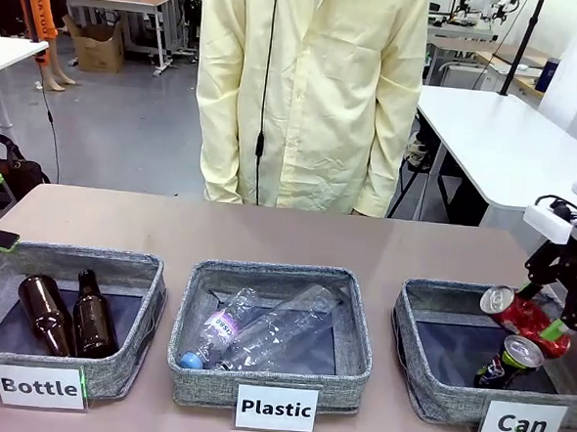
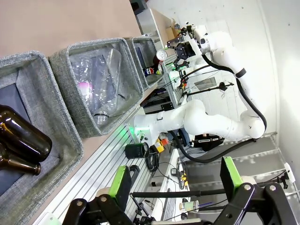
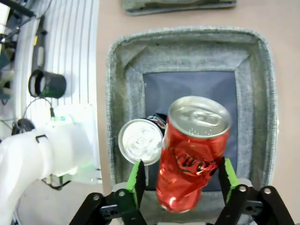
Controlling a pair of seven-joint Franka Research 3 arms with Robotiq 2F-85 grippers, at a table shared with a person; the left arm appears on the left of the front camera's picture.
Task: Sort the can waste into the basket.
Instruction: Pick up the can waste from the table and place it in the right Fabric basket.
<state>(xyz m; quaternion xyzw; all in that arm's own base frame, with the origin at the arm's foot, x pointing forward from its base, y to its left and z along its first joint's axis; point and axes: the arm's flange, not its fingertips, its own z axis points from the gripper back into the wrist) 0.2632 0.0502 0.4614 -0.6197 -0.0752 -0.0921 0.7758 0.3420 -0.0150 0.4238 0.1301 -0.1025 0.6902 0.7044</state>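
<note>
The right claw [image 3: 180,180] is clamped on the dented red can [image 3: 192,154], its green pads [image 3: 136,180] pressing both sides, and holds it tilted above the "Can" basket [image 1: 425,381] at the right end of the worktop [image 1: 268,234]. The dark can [image 1: 507,362] with a silver top stands inside that basket, just beside the red one. Farther left sit the "Plastic" basket [image 1: 269,381] with clear bottles [image 1: 262,332] and the "Bottle" basket [image 1: 127,373] with brown bottles [image 1: 67,312]. The left claw [image 2: 176,185] hangs beyond the worktop's edge, fingers apart and empty.

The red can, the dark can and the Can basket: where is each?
red can [image 3: 192,159], right wrist view, dented side.
dark can [image 1: 521,352], front view, silver top.
Can basket [image 1: 409,333], front view, left wall.
</note>
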